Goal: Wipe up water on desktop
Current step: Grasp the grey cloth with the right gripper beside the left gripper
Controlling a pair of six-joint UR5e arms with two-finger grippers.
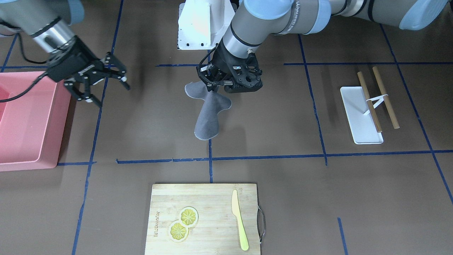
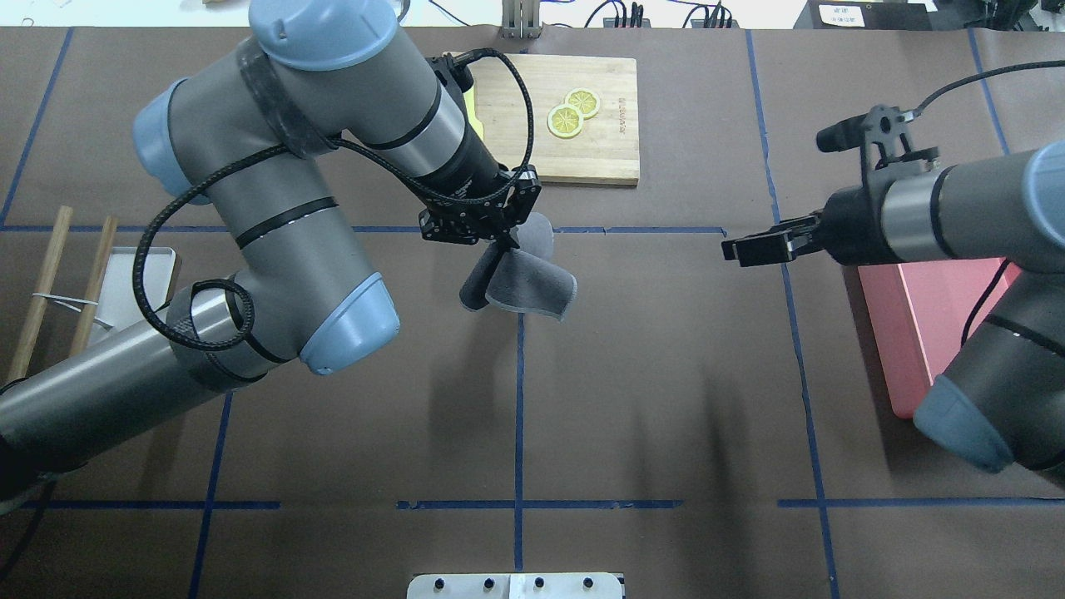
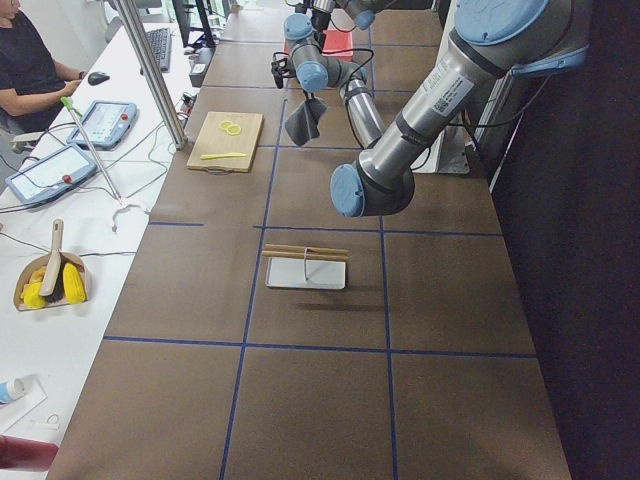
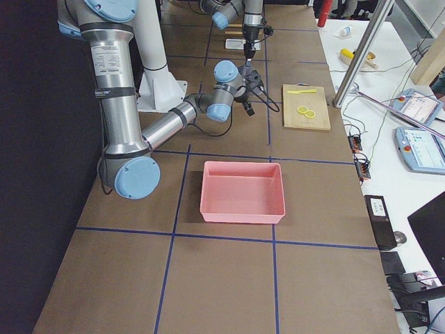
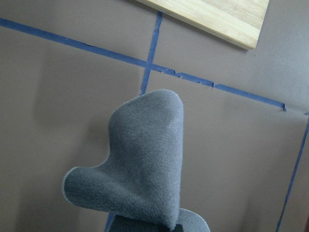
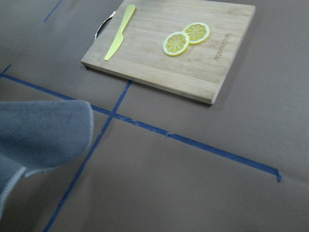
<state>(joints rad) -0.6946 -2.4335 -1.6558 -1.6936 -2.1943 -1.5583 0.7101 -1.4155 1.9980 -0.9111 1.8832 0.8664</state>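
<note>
Cloth [image 1: 208, 117]: grey, pinched in the clenched left gripper [image 1: 212, 86], hanging over the desktop [image 1: 283, 191].
Right gripper [image 1: 111, 94]: jaws spread, empty.
Cutting board [image 1: 212, 198]: printed mark unreadable.

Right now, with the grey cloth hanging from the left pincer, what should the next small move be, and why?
Probably bring the open right pincer to the grey cloth. The left pincer is shut on the cloth's top edge, and the cloth seems to dangle clear of the surface, so no wiping yet. I cannot make out any water.
</note>
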